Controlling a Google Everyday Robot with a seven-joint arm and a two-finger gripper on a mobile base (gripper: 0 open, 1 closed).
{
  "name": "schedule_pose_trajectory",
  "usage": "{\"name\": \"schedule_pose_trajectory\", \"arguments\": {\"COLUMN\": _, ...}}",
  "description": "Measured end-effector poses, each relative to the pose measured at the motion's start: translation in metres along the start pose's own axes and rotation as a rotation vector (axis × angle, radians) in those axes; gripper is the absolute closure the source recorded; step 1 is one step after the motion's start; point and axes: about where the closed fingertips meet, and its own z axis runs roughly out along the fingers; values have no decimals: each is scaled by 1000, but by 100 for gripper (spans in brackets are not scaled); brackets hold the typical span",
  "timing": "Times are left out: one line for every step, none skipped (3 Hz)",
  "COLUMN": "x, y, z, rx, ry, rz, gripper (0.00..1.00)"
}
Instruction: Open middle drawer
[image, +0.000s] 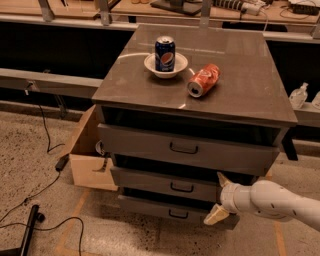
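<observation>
The middle drawer (165, 184) is a wide, shallow dark grey drawer with a small black loop handle (181, 187) at the centre of its front. It sits between a taller top drawer (185, 148) and a smaller bottom drawer (167, 209). My gripper (217, 197) on a white arm comes in from the lower right. Its two pale fingers are spread apart, one at the middle drawer's right end and one lower by the bottom drawer. It holds nothing and is to the right of the handle.
On the cabinet top stand a blue soda can (165, 53) in a white bowl (166, 65) and a red can (203, 80) lying on its side. An open cardboard box (90, 155) sits left of the cabinet. Cables (45, 190) lie on the floor.
</observation>
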Motion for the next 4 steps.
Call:
{"name": "schedule_pose_trajectory", "arguments": {"x": 7, "y": -7, "z": 12, "rx": 5, "ry": 17, "rz": 0, "gripper": 0}}
{"name": "schedule_pose_trajectory", "arguments": {"x": 11, "y": -13, "z": 19, "rx": 10, "ry": 30, "rz": -4, "gripper": 14}}
{"name": "schedule_pose_trajectory", "arguments": {"x": 15, "y": -16, "z": 24, "rx": 5, "ry": 43, "rz": -11, "gripper": 37}}
{"name": "schedule_pose_trajectory", "arguments": {"x": 16, "y": -14, "z": 27, "rx": -18, "ry": 49, "rz": -20, "gripper": 33}}
